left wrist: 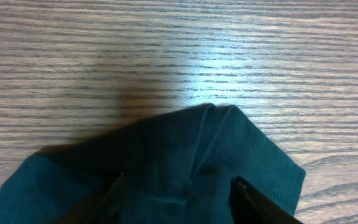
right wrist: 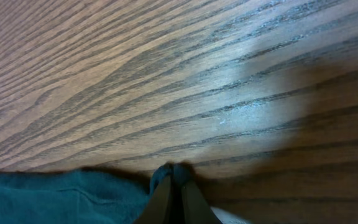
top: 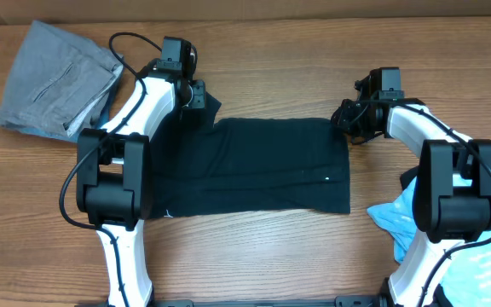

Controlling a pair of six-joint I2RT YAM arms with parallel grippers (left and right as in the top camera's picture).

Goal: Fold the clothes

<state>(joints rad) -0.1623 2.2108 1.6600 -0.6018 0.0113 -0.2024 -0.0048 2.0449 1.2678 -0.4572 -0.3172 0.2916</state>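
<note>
A grey garment is seen far left. The left gripper is spread wide over the upper-left corner of the black T-shirt, which is laid flat at the middle of the table. Its upper-right corner is pinched by the closed right gripper.

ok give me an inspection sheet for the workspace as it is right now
surface: wooden table, bare grain, no spills seen
job's things: black T-shirt flat mid-table, partly folded; grey garment far left; light blue garment near right
clutter: nothing seen
grippers: left gripper open over a shirt corner; right gripper shut, pinching the shirt's edge
cables: black cables looped along both arms
surroundings: pale strip beyond the far edge, unclear what
</note>
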